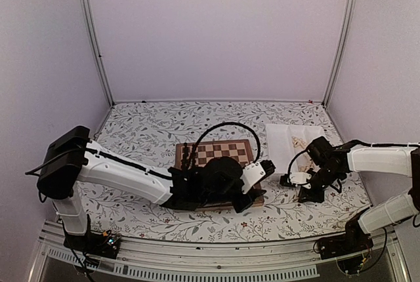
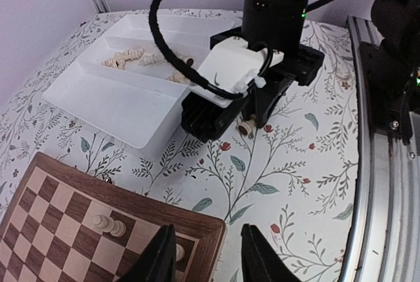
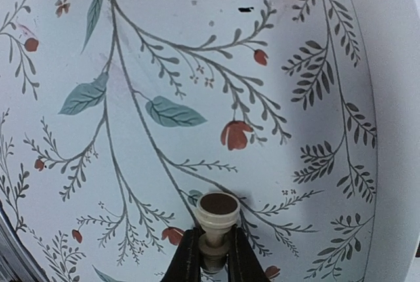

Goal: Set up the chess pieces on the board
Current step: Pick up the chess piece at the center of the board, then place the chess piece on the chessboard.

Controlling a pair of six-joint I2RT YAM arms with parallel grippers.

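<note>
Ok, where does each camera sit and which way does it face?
Top external: above, behind, looking down; left arm, right arm, board, tray show.
Left wrist: over the board's corner, facing the right arm and tray; own open jaws at bottom.
Right wrist: facing down at the cloth; own jaws shut on a piece.
Shared: the left wrist view also shows that piece.

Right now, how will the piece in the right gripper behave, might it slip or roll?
The piece looks small and rigid, probably light. The right gripper pinches its narrow round stem, so it may pivot or slip. Dropped on its side on the table it would likely roll; its flat base should stand steadily.
</note>
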